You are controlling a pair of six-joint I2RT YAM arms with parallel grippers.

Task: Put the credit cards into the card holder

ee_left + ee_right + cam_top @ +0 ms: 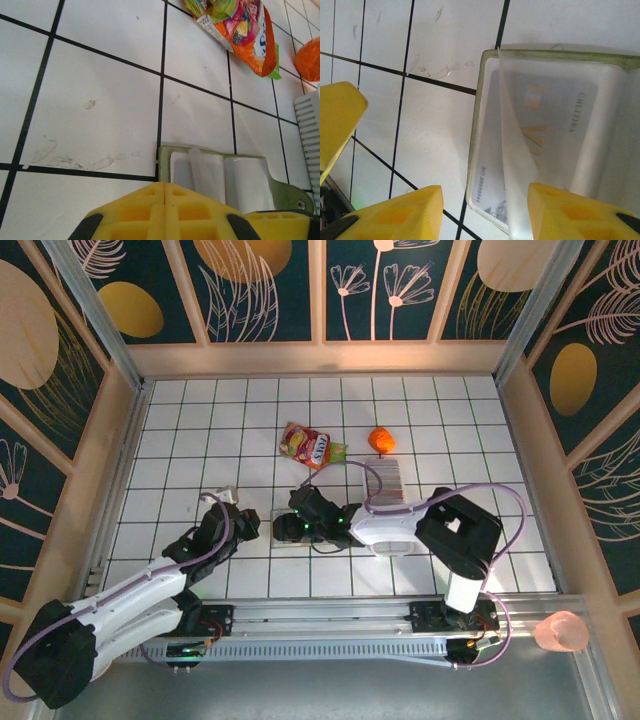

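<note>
The card holder (485,65) lies open on the tiles, with an olive rim and a pale inside. One grey credit card (545,115) sits behind its clear pocket. My right gripper (485,210) is open just above the holder's near corner, one finger over bare tile and the other over the pocket. My left gripper (165,200) is shut, with nothing seen between its fingers, and its tips are at the holder's (220,175) near left edge. From above, both grippers (240,525) (300,525) are close together, with a gap between them, left of the table's middle and towards the front. More credit cards (388,478) stand packed on edge in a tray.
A bright snack packet (312,445) and an orange object (382,438) lie beyond the grippers. The long white tray (309,135) is to the right of the holder. A pink cup (562,632) stands off the table at the near right. Low walls ring the tiled table.
</note>
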